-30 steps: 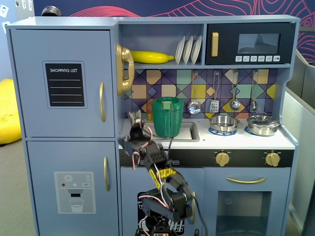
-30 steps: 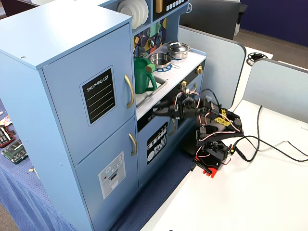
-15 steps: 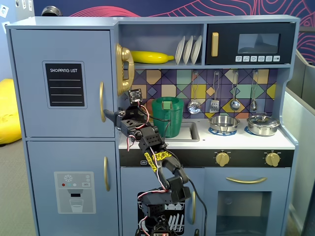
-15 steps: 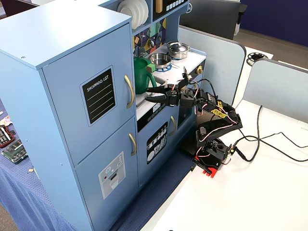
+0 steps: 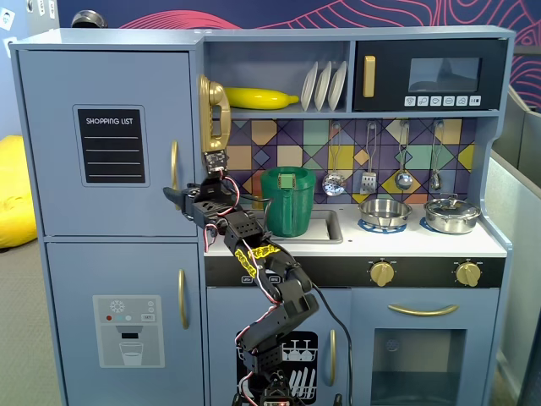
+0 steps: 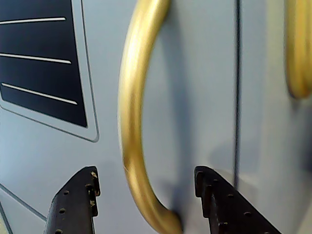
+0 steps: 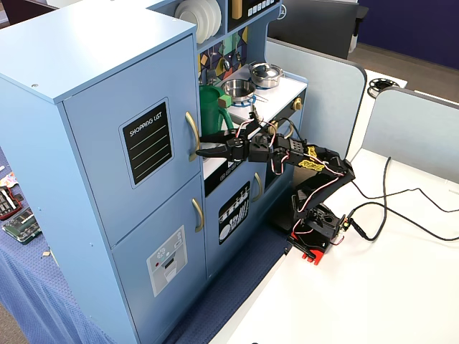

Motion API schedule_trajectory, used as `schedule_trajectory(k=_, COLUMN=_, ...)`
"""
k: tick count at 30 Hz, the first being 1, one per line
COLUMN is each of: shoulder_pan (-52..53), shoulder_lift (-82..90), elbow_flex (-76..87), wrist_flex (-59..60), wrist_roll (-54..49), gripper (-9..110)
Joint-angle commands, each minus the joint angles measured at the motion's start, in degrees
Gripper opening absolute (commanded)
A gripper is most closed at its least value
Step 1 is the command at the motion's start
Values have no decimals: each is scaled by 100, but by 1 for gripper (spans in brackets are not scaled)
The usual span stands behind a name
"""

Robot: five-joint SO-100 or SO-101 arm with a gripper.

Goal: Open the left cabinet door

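Observation:
The left cabinet door (image 5: 59, 127) is blue-grey with a black "SHOPPING LIST" panel (image 5: 111, 145) and a curved gold handle (image 5: 175, 165). It sits shut, flush with the cabinet, in both fixed views (image 7: 93, 165). My gripper (image 5: 179, 196) is at the handle's lower end. In the wrist view the gripper (image 6: 146, 173) is open, with one black finger (image 6: 73, 204) left of the handle (image 6: 134, 122) and the other (image 6: 224, 209) right of it, neither touching. From the side the gripper (image 7: 203, 152) reaches the handle (image 7: 193, 132).
Below is the dispenser-graphic door (image 5: 127, 330) with its own gold handle (image 5: 183, 298). A gold toy phone (image 5: 213, 114) hangs just right of the door, and a green pitcher (image 5: 287, 201) stands behind the arm. Cables (image 7: 401, 208) lie on the white table.

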Motion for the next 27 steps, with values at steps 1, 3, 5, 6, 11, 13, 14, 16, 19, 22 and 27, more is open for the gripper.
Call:
schedule_trajectory(k=1, shoulder_pan=-220, shoulder_lift=-211, elbow_flex=-598, wrist_flex=-299, wrist_roll=-88, gripper=18)
schedule_trajectory(k=3, shoulder_pan=-396, shoulder_lift=-290, elbow_flex=-703, wrist_flex=-299, wrist_roll=-229, gripper=18)
schedule_trajectory(k=5, shoulder_pan=-624, shoulder_lift=-299, elbow_flex=-765, wrist_flex=-299, wrist_roll=-360, gripper=17)
schedule_trajectory(k=6, shoulder_pan=-738, shoulder_lift=-281, elbow_flex=-782, wrist_flex=-299, wrist_roll=-439, gripper=17)
schedule_trajectory(k=11, shoulder_pan=-1230, shoulder_lift=-53, elbow_flex=-809, wrist_flex=-105, wrist_roll=-782, gripper=17)
schedule_trajectory(k=13, shoulder_pan=-1433, shoulder_lift=88, elbow_flex=-791, wrist_flex=9, wrist_roll=-932, gripper=17)
schedule_trajectory(k=14, shoulder_pan=-1529, shoulder_lift=158, elbow_flex=-782, wrist_flex=79, wrist_roll=-967, gripper=16)
schedule_trajectory(k=16, shoulder_pan=-1740, shoulder_lift=325, elbow_flex=-773, wrist_flex=246, wrist_roll=-1055, gripper=16)
schedule_trajectory(k=19, shoulder_pan=-1986, shoulder_lift=624, elbow_flex=-642, wrist_flex=448, wrist_roll=-1187, gripper=17)
schedule_trajectory(k=22, shoulder_pan=-2224, shoulder_lift=949, elbow_flex=-554, wrist_flex=729, wrist_roll=-1318, gripper=16)
schedule_trajectory(k=27, shoulder_pan=-2329, shoulder_lift=1573, elbow_flex=-299, wrist_flex=1055, wrist_roll=-1441, gripper=15)
